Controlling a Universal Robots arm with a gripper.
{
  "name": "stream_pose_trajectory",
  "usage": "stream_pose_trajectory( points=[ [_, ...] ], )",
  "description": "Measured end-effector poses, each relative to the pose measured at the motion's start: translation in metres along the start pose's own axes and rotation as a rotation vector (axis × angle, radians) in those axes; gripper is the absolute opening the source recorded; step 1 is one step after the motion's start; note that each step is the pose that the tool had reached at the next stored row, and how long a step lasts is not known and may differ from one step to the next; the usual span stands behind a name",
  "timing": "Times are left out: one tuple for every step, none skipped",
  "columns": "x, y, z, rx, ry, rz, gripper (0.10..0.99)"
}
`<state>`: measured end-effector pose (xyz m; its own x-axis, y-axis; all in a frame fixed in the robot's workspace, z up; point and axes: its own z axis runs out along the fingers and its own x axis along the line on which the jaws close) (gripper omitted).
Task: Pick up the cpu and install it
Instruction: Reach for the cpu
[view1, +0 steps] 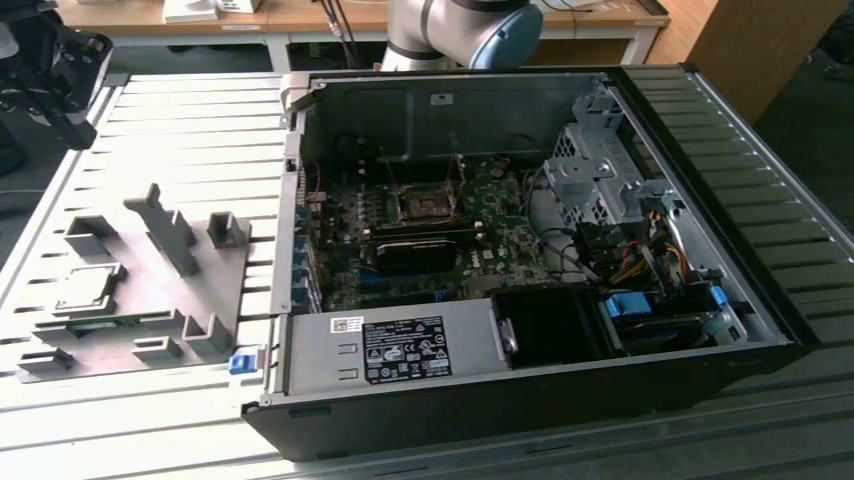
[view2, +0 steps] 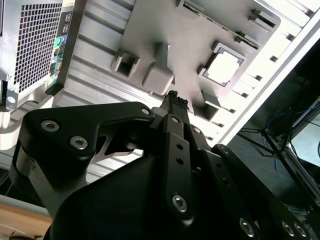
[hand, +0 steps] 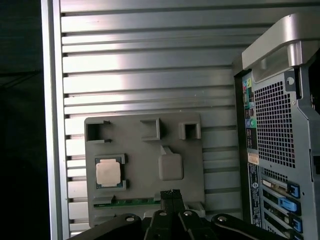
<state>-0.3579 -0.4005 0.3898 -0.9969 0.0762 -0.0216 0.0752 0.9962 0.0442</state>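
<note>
Far on the exterior view's left: small flat square cpu with shiny silver-grey metal top (view1: 88, 286), lying flat in a pocket of the dull grey plastic fixture plate (view1: 160, 312), among raised grey blocks. Beneath both, the ribbed aluminium worktop (view1: 187, 120). Further right, a black computer case (view1: 534, 410), open on its side, with green motherboard (view1: 400, 250) exposed; near its middle, a dark square metal-framed socket (view1: 427, 205), well apart from the cpu. Silver power supply (view1: 387, 350) along the near wall.

In both wrist views, black 2-fingered claw (view2: 176, 100) (hand: 171, 192) closed with tips together, gripping nothing, poised over the fixture plate (hand: 145, 150) near the cpu (view2: 223, 67) (hand: 109, 173) but clear of it.
</note>
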Motion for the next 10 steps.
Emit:
stream_pose_trajectory(
  points=[
    [0.0019,-0.0002,-0.0001,0.000,0.0001,0.000,0.106],
    [0.0040,-0.0003,0.0000,0.000,0.0001,0.000,0.106],
    [0.0059,-0.0005,0.0000,0.000,0.0002,0.000,0.106],
    [0.0080,-0.0006,0.0000,0.000,0.0004,0.000,0.106],
    [0.0099,-0.0008,0.0000,0.000,0.0004,0.000,0.106],
    [0.0122,-0.0009,0.0000,0.000,0.0005,0.000,0.106],
    [0.0143,-0.0011,0.0000,0.000,0.0006,0.000,0.106],
    [0.0164,-0.0013,0.0000,0.000,0.0005,0.000,0.106],
    [0.0188,-0.0014,0.0001,0.000,0.0004,0.000,0.106],
    [0.0219,-0.0017,0.0000,0.000,0.0006,0.000,0.106]
  ],
)
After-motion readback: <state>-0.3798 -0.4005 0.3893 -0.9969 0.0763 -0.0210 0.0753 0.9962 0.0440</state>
